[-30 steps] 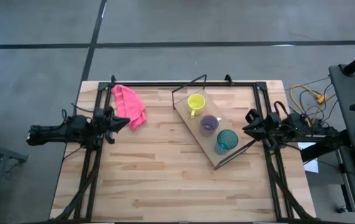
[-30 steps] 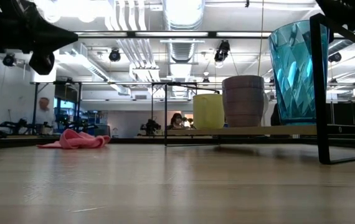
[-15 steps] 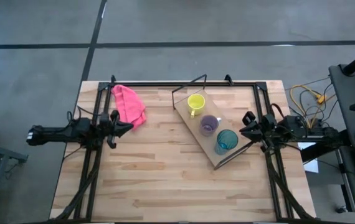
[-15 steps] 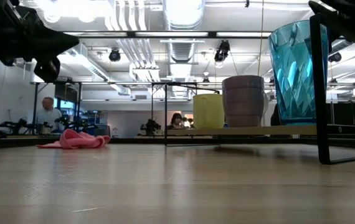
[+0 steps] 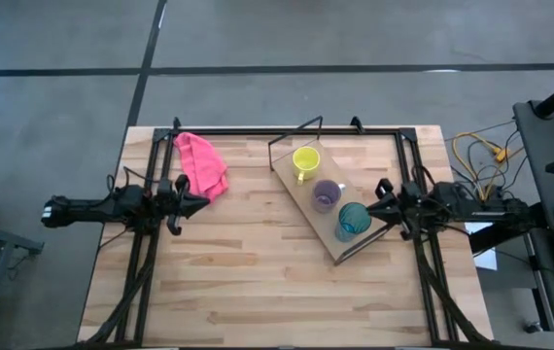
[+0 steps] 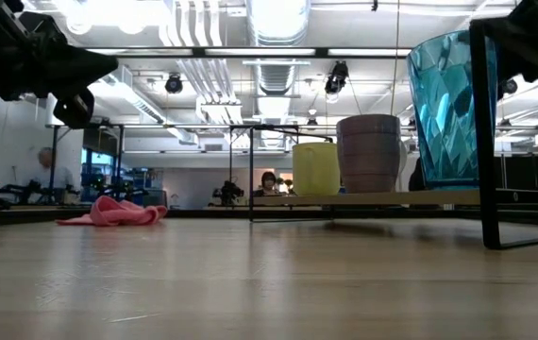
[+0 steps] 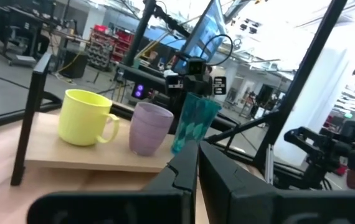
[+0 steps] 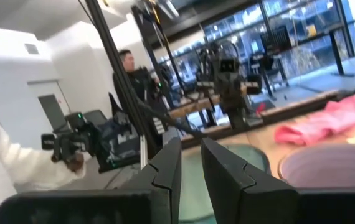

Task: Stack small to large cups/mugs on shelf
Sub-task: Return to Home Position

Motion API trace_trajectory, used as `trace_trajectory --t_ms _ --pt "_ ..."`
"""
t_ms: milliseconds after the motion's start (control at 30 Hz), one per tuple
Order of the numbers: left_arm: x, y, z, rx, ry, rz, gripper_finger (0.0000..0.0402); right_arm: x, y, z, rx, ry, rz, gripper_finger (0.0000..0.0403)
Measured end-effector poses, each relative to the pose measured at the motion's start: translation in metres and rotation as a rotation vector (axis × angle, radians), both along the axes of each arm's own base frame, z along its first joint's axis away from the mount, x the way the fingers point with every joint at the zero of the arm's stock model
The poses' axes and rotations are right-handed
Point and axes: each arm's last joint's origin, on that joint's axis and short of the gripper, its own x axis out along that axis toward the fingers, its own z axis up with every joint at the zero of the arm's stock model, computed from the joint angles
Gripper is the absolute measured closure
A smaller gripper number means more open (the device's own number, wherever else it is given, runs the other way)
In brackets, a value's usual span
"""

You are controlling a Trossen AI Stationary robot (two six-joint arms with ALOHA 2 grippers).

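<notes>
Three cups stand in a row on the shelf (image 5: pixel 316 226), a wooden board in a black wire frame lying at a slant on the table's right half: a yellow mug (image 5: pixel 306 159) farthest, a purple mug (image 5: pixel 327 194) in the middle, a teal cup (image 5: pixel 353 220) nearest. My right gripper (image 5: pixel 374 206) hovers just right of the teal cup, slightly above its rim (image 8: pixel 227 160), fingers a narrow gap apart. My left gripper (image 5: pixel 195 202) hangs above the table's left half, shut, pointing at the shelf (image 7: pixel 90 155).
A pink cloth (image 5: pixel 202 163) lies crumpled near the far left corner. The black frame of the arm stands runs along the table's left, right and far edges. Bare wood spreads across the middle and near part. People stand in the room beyond.
My right gripper has moved toward the table's left, closing in on the teal cup on the shelf. My left gripper has drifted a little toward the near edge. The cups and the shelf have stayed where they were.
</notes>
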Motion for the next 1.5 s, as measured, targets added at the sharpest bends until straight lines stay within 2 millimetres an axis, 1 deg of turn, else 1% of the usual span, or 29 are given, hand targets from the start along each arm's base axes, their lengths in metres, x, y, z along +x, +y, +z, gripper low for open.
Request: trace_trajectory --t_ms 400,667,833,1000,1233,1500 --pt "0.001 -0.0003 -0.0021 0.001 0.02 -0.009 0.0402 0.001 -0.0001 -0.0069 -0.003 0.084 -0.003 0.0344" --pt "0.001 -0.0003 -0.0024 0.002 0.022 -0.008 0.0402 0.001 0.0 -0.0082 -0.074 0.088 -0.012 0.0344" --pt "0.0011 -0.0003 -0.0026 0.002 0.023 -0.008 0.0402 0.0011 -0.0001 -0.0084 0.003 0.1 -0.002 0.0344" --pt "0.0011 -0.0003 -0.0027 0.002 0.022 -0.008 0.0402 0.0012 0.0 -0.0079 -0.012 0.083 -0.004 0.0344" --pt "0.0011 -0.0002 -0.0027 0.002 0.022 -0.007 0.0402 0.0003 0.0 -0.0015 -0.006 0.007 -0.001 0.0344" --pt "0.0012 -0.0002 -0.0028 0.002 0.023 -0.007 0.0402 0.0004 0.0 -0.0012 -0.006 0.005 -0.001 0.0344"
